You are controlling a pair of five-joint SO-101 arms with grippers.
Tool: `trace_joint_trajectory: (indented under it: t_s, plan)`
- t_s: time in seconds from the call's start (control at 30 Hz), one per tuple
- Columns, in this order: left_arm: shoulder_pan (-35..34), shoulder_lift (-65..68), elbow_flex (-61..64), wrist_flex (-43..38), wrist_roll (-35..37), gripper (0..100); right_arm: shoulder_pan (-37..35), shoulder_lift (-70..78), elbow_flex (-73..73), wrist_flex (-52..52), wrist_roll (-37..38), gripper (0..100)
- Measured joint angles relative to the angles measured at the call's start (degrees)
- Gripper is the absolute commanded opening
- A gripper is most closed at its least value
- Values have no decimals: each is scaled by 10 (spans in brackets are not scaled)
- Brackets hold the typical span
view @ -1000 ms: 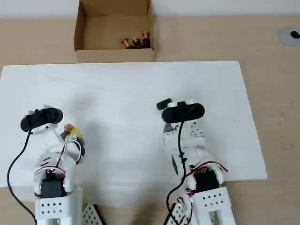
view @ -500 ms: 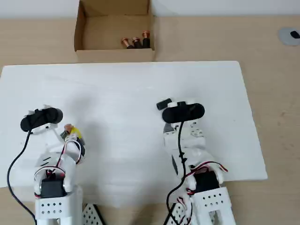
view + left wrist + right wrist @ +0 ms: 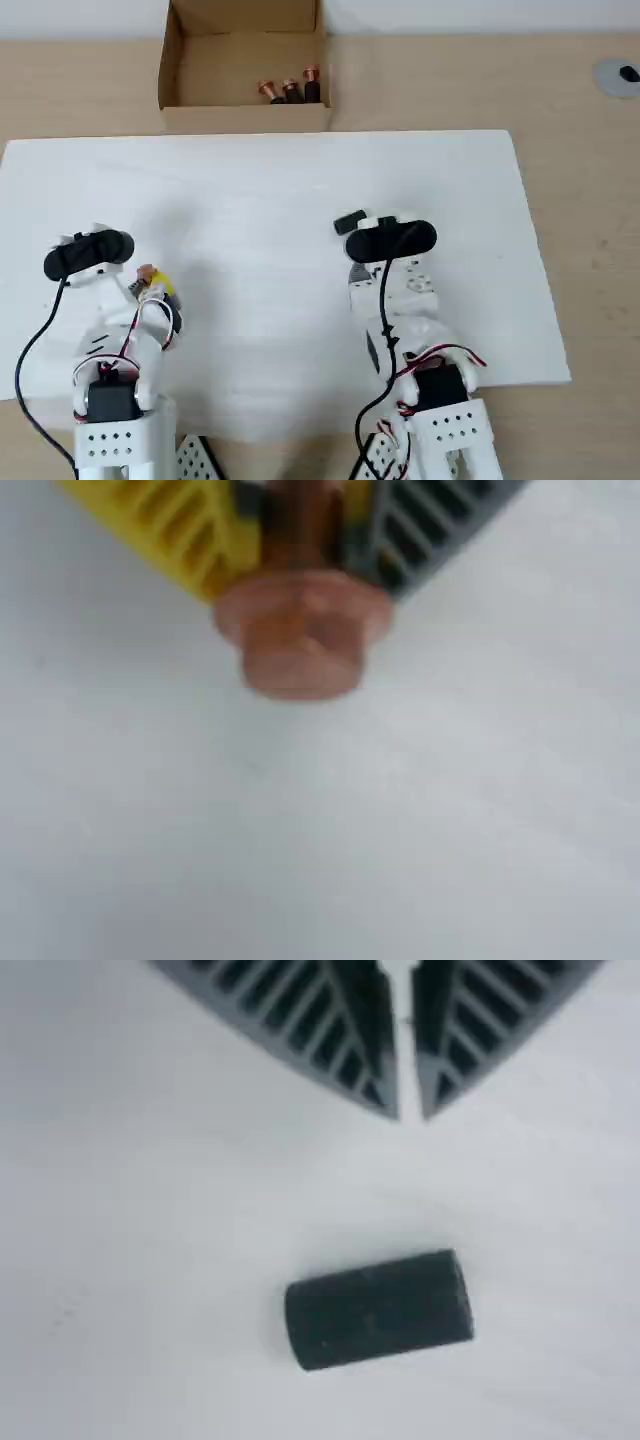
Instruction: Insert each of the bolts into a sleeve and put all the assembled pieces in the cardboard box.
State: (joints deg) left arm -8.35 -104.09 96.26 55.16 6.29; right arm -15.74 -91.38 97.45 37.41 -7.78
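1. The wooden counter (image 3: 585, 190) carries a wide white sheet (image 3: 270, 190) that covers most of its near part.
2. The left arm (image 3: 112, 395) and the right arm (image 3: 425, 350) stand side by side at the near edge of the sheet, both folded low over it.
3. The cardboard box (image 3: 245, 119) sits on the bare counter just beyond the sheet's far edge, open at the top.
4. Three assembled pieces (image 3: 290, 90) lie close together inside the box, towards its near right corner, with their copper heads showing above dark sleeves.
5. The left tool (image 3: 300, 535) is clenched on a bolt (image 3: 302, 630), one yellow finger and one grey finger pressing the shank from either side. In the high view it sits low over the left part of the sheet.
6. The right tool (image 3: 403, 1055) is clenched on nothing, its two grey fingers drawn together with only a thin slit between them, just above the sheet.
7. A black sleeve (image 3: 378, 1308) lies on its side on the sheet near the right tool's tips, not touching them.
8. The bolt's copper head sticks out past the fingertips, close above the sheet. Its shank looks bare, though the blur makes that uncertain.
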Motion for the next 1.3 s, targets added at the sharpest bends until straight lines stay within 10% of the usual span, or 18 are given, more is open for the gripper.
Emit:
trace_joint_trajectory:
  t_s: [0.83,1.3]
  plan:
    - [0,0,0,0,0,7,0,0,0,4,5,11]
    - [-29,0,-2,0,-35,5,-1,178,-326,187,293,12]
